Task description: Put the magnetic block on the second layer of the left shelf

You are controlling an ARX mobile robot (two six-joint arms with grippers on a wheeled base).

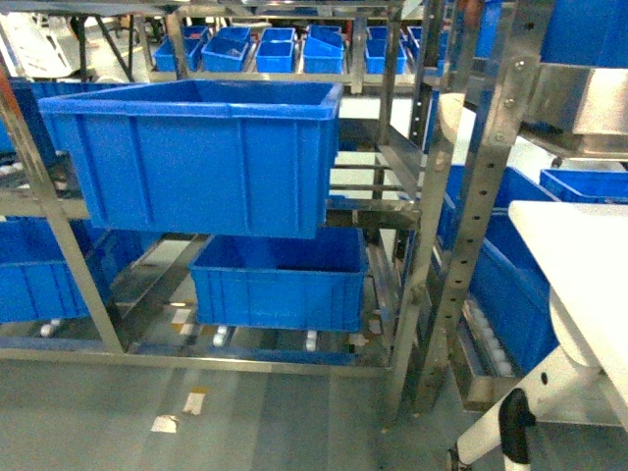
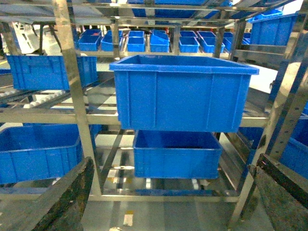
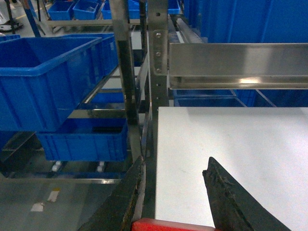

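Note:
The magnetic block (image 3: 166, 225) shows as a red strip at the bottom edge of the right wrist view. It sits between the two dark fingers of my right gripper (image 3: 174, 161), which is shut on it above the white tabletop's left edge. The left shelf second layer (image 1: 378, 211) is a steel rack level bearing a large blue crate (image 1: 196, 157), also seen straight ahead as the crate (image 2: 183, 91) in the left wrist view. My left gripper (image 2: 175, 161) is open and holds nothing, facing that rack from some way back. Neither gripper shows in the head view.
A white tabletop (image 3: 231, 139) with a steel rail (image 3: 236, 60) above it lies to the right. A steel post (image 1: 471, 196) stands between table and rack. A lower blue crate (image 1: 280, 280) sits under the big one. Smaller blue bins (image 1: 275, 49) line the back.

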